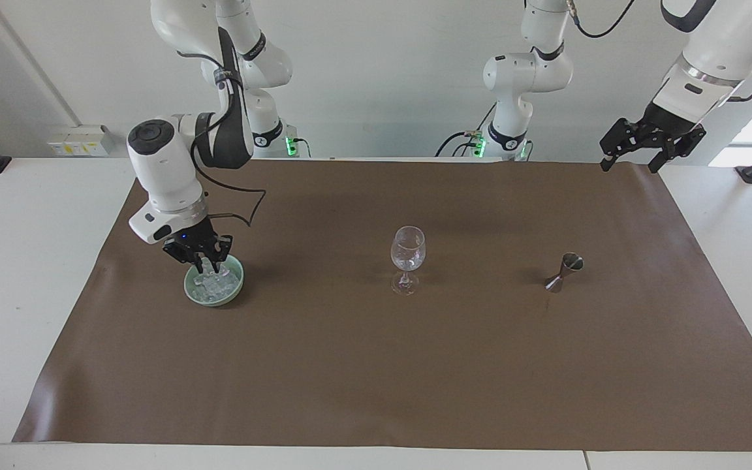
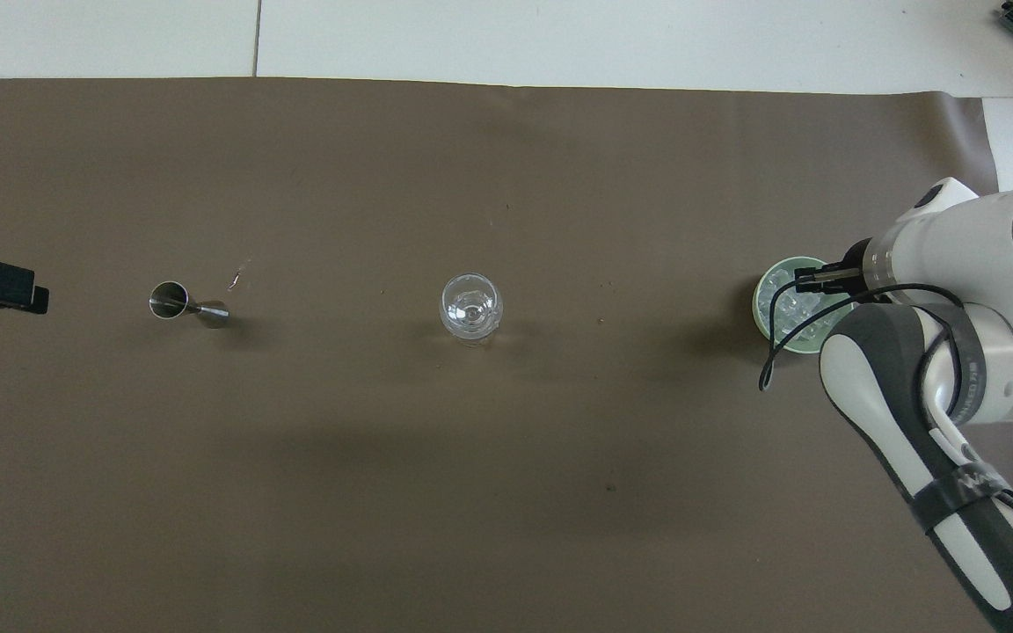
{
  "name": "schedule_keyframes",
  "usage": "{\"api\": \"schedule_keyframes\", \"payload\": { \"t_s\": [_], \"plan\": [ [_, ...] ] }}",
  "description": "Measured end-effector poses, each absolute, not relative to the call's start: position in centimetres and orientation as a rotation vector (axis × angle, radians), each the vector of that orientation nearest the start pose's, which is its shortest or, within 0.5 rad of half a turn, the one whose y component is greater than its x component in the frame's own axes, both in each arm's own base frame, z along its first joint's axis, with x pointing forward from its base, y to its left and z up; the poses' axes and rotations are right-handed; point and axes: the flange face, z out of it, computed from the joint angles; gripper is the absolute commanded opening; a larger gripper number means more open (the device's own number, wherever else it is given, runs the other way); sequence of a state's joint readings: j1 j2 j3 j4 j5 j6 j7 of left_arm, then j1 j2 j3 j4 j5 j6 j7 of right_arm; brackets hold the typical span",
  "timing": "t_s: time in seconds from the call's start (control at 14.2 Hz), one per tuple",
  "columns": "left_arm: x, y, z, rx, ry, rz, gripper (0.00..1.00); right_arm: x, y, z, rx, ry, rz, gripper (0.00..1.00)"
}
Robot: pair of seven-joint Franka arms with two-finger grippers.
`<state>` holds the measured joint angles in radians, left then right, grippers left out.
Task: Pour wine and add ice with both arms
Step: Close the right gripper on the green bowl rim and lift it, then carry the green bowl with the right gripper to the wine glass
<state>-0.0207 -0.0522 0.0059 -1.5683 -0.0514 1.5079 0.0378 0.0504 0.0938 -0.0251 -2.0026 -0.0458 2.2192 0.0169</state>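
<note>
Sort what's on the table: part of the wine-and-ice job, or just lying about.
Job:
- ice in the green bowl
- wine glass
- jigger
- right gripper, shut, over the bowl
- left gripper, open, waiting over the mat's left edge

Lying about:
- brown mat
- white socket box
</note>
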Motion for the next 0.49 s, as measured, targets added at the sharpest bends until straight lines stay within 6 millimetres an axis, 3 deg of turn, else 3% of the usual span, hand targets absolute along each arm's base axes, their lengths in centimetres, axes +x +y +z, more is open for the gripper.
{"api": "schedule_keyframes", "payload": {
  "t_s": [0.28,0.49],
  "plan": [
    [53.2,-1.4,64.9,-3.192,0.089,0.012,1.00,58.8,6.3,47.6,-3.144,0.097,-0.243,0.00],
    [53.2,-1.4,64.9,-3.192,0.089,0.012,1.00,58.7,11.1,49.9,-3.104,0.193,-0.295,0.00]
  ]
}}
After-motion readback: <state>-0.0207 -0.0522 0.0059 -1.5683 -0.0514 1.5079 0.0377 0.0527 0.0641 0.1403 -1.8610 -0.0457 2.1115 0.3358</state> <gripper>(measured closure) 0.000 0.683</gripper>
